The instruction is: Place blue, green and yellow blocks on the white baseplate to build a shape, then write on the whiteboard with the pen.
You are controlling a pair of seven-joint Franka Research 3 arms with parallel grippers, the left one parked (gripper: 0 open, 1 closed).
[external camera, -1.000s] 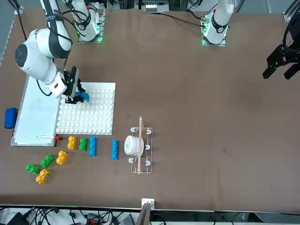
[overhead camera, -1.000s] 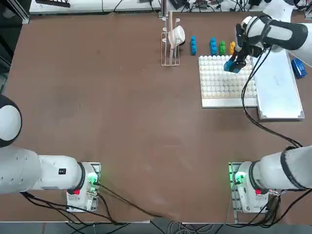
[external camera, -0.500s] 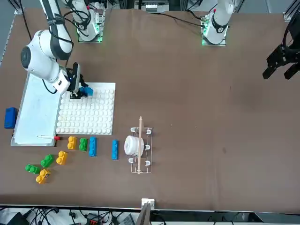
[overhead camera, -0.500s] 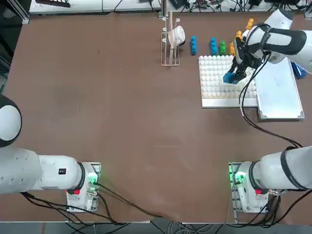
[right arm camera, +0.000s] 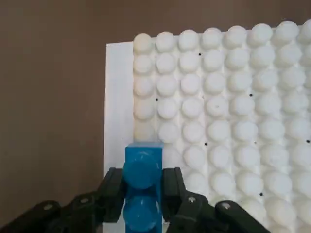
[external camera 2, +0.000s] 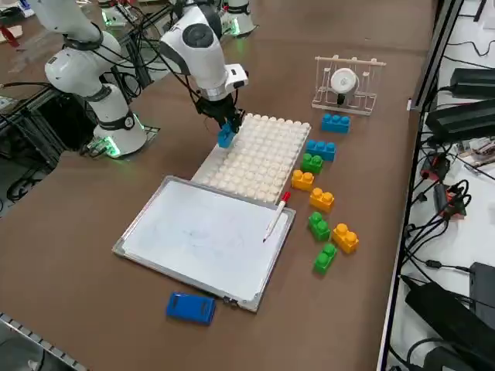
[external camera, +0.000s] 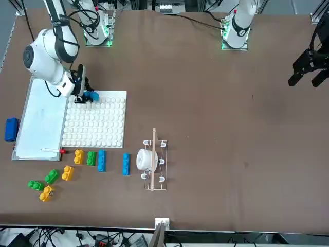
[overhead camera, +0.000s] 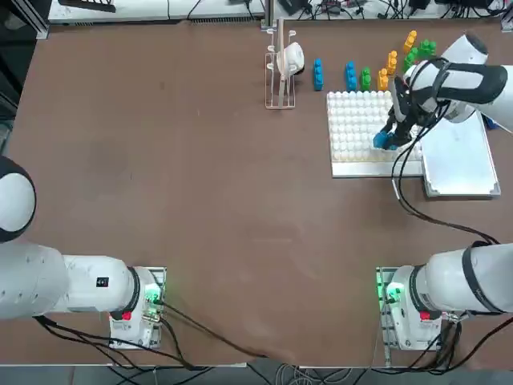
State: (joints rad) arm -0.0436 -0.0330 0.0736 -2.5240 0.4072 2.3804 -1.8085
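The right gripper (right arm camera: 142,201) clasps a blue block (right arm camera: 143,187) over the white baseplate (overhead camera: 357,132) corner, apparently not yet pressed down, so other blocks (external camera: 77,156) and the pen (external camera 2: 276,216) remain untouched.

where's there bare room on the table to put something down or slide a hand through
Free: the wide brown table left of the rack and below the white baseplate. Crowded: the top right corner, with loose blocks, whiteboard and the right gripper holding a blue block.
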